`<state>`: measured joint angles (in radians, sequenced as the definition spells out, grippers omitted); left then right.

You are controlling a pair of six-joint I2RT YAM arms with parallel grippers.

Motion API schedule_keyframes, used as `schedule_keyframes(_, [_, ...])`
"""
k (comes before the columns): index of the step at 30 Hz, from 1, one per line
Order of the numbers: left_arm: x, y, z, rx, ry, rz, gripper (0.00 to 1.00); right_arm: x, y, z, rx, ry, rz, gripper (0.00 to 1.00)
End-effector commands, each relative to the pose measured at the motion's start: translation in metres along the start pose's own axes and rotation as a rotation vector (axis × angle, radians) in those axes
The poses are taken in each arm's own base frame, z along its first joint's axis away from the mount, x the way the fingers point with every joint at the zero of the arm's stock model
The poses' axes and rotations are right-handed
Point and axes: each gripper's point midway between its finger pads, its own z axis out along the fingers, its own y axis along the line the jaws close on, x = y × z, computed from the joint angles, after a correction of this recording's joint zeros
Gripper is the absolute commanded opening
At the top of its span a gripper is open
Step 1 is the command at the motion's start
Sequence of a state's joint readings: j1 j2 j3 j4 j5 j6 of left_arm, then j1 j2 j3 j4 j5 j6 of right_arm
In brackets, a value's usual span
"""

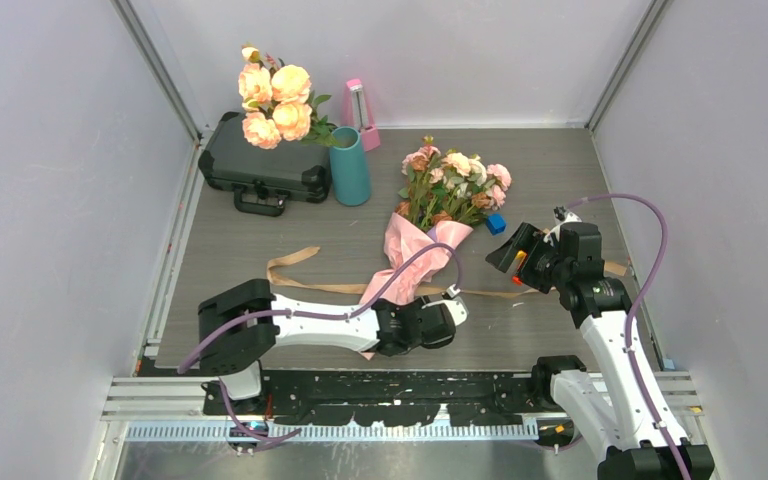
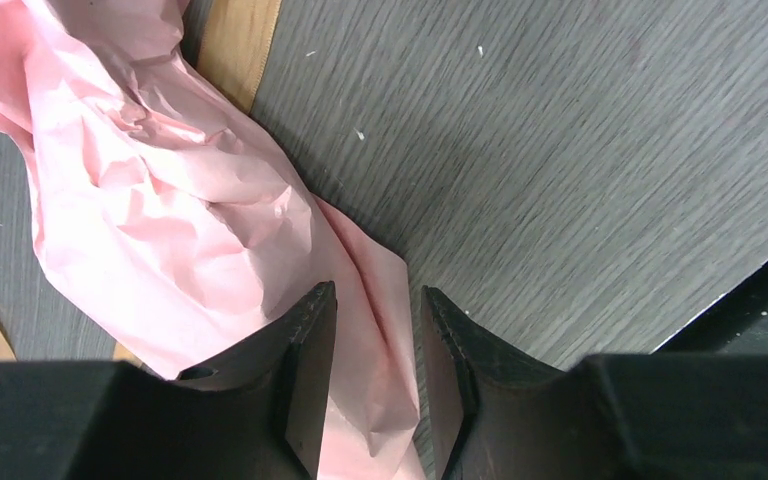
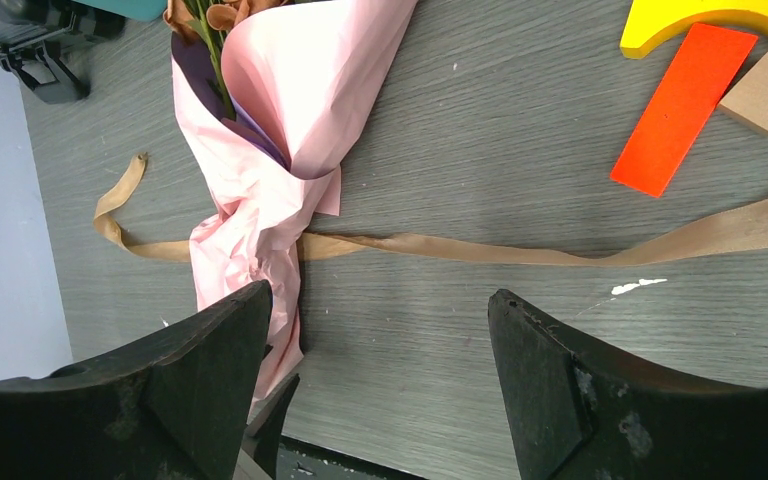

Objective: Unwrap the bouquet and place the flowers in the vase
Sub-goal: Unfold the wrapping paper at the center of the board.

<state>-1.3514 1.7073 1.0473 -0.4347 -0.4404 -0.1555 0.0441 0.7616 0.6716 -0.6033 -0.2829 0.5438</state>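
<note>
Unwrapping step in hand: left gripper jaws narrow astride the bouquet's pink wrapping paper tail, clamp unconfirmed. Right gripper jaws wide, empty. Next move calls for securing and peeling the paper.

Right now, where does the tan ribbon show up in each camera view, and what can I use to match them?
Top external: the tan ribbon lies across the centre, looping out left of the pink wrapping paper.
Left wrist: tan ribbon is a short strip at the top edge, beside the pink wrapping paper.
Right wrist: tan ribbon runs across the middle, left to right.
Shared landmark: the pink wrapping paper, which the ribbon crosses.
</note>
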Motion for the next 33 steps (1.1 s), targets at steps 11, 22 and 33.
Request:
schedule_keyframes(11, [0.009,-0.006,0.010,0.001,0.023,-0.029,0.34,-0.009,0.008,-0.002,-0.026,-0.024,-0.028,0.85])
schedule_keyframes(22, [0.012,-0.005,0.017,-0.030,0.025,-0.039,0.22,-0.009,0.008,-0.003,-0.026,-0.024,-0.027,0.84])
schedule_keyframes(33, [-0.018,-0.010,-0.001,0.032,-0.077,-0.133,0.00,-0.010,0.009,-0.005,-0.026,-0.029,-0.029,0.85])
